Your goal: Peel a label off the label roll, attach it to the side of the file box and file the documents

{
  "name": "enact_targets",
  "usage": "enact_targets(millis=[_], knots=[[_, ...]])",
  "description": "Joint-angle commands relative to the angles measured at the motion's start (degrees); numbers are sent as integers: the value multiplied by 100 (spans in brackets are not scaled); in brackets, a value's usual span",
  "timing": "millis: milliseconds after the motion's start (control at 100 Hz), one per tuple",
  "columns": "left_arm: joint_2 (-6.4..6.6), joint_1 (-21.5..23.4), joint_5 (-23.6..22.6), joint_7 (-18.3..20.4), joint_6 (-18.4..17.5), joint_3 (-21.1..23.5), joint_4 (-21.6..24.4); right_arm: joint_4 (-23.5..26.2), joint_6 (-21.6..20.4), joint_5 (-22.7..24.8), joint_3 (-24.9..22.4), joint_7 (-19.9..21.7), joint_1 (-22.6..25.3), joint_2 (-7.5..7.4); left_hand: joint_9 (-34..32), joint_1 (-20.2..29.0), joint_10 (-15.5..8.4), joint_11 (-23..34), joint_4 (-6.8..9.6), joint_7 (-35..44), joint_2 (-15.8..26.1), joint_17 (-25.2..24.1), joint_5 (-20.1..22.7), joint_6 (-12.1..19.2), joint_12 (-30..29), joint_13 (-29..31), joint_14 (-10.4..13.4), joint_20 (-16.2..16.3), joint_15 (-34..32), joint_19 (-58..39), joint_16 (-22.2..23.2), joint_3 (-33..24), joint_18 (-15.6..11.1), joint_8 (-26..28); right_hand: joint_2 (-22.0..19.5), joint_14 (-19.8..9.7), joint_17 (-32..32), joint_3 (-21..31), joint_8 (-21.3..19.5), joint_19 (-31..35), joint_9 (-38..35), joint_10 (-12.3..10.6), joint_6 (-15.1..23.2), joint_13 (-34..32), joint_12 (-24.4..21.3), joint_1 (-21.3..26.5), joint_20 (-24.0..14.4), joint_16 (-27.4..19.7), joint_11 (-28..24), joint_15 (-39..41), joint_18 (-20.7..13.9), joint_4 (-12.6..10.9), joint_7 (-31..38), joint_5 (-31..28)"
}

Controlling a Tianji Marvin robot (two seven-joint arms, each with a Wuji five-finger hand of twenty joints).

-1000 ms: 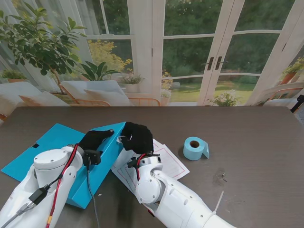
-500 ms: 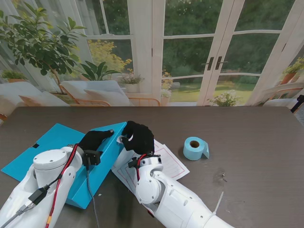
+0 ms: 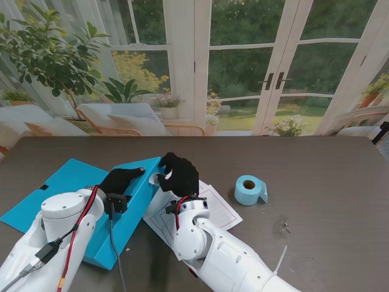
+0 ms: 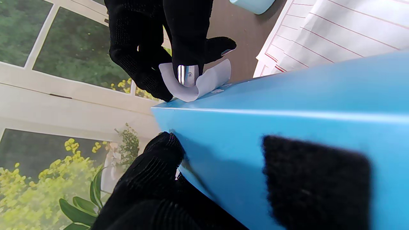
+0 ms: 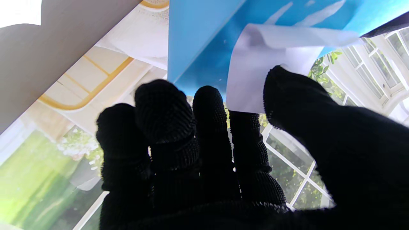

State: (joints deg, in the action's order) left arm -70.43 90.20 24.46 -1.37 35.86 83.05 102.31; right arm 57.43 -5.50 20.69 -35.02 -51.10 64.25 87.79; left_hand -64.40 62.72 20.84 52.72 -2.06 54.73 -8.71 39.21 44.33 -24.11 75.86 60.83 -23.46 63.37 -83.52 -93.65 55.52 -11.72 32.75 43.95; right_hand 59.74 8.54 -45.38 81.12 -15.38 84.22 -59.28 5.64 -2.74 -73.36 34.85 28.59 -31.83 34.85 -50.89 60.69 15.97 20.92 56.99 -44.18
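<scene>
The blue file box lies open at the left of the table, its raised side propped up by my left hand, which grips that wall. My right hand rests its thumb on a pale label, the fingers apart from it, at the box's far top corner. The label curls against the blue side, one end touching it. The documents lie flat beside the box, partly under my right arm. The blue label roll stands to the right of them.
The dark wooden table stretches right of the roll, with a small scuff mark. The box's open flap spreads toward the table's left edge. Windows and plants lie beyond the far edge.
My right hand has shifted slightly right and farther back along the box's top corner, bringing the label against the side. My left hand stays on the box.
</scene>
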Motion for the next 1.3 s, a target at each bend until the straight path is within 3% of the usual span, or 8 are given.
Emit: enact_targets(millis=[0,140,220,260,310,830,1100,1290], knots=[[-6,1,1,133,-11,8,55,36,12,-2,-7,92,17,-4,25,303,-12,30,261,122,199,-43,8,-146,54,99,63,117,-301,-42,79,-81,87,82,-109,79,526,241,-88,251,245,53,-24,72,-81,-158,35,-38,-96,-41,74,-195,-185,213],[4,-6,-11,170,-11,8,43,72,71,4,-28,120,22,-29,26,301,-7,31,261,120,199,-43,14,-147,56,99,63,117,-301,-42,79,-80,87,80,-200,106,645,223,-266,242,413,73,-42,224,-131,-205,34,-48,-134,-41,60,-364,-333,381],[13,-5,-25,200,-17,9,38,104,120,6,-39,151,28,-47,22,300,-11,34,262,118,196,-43,18,-154,57,98,60,117,-301,-42,80,-80,87,79,-312,135,750,205,-335,236,590,90,-74,368,-145,-283,25,-54,-167,-20,45,-641,-450,621],[21,-4,-32,229,-21,13,34,136,157,-1,-46,188,36,-62,22,297,-12,35,262,120,189,-43,19,-148,58,98,64,117,-302,-42,80,-78,87,81,-375,172,810,184,-372,228,678,100,-101,447,-158,-343,14,-67,-182,-6,48,-913,-522,766],[28,-2,-38,254,-22,17,32,166,189,-14,-55,231,46,-77,22,298,-12,35,263,122,194,-43,22,-147,58,101,71,117,-302,-41,79,-82,87,83,-414,173,865,170,-370,212,736,107,-134,507,-166,-387,13,-76,-170,-18,51,-990,-582,895],[79,11,-83,435,-34,53,20,365,356,-91,-96,558,66,-183,18,295,-15,35,270,118,185,-43,23,-139,57,97,79,117,-303,-41,80,-94,87,87,-675,226,1095,-21,-348,52,907,129,21,791,-281,-715,26,-166,-30,-231,47,-1003,-741,877],[106,28,-105,523,-61,76,18,346,403,-219,-103,768,9,-201,20,287,-17,35,272,120,188,-47,33,-129,57,97,79,117,-303,-40,80,-98,83,88,-1121,271,1255,-190,-291,-23,1010,119,462,942,-329,-915,-5,-157,89,-294,6,-1023,-924,1017],[122,34,-111,581,-97,85,6,452,436,-324,-115,1073,23,-279,23,284,-20,35,273,117,185,-47,27,-123,58,97,79,117,-303,-40,80,-101,83,89,-1390,318,1510,-361,-243,-104,1294,115,358,1224,-338,-1120,-57,-125,159,-313,-41,-1023,-1076,1302]])
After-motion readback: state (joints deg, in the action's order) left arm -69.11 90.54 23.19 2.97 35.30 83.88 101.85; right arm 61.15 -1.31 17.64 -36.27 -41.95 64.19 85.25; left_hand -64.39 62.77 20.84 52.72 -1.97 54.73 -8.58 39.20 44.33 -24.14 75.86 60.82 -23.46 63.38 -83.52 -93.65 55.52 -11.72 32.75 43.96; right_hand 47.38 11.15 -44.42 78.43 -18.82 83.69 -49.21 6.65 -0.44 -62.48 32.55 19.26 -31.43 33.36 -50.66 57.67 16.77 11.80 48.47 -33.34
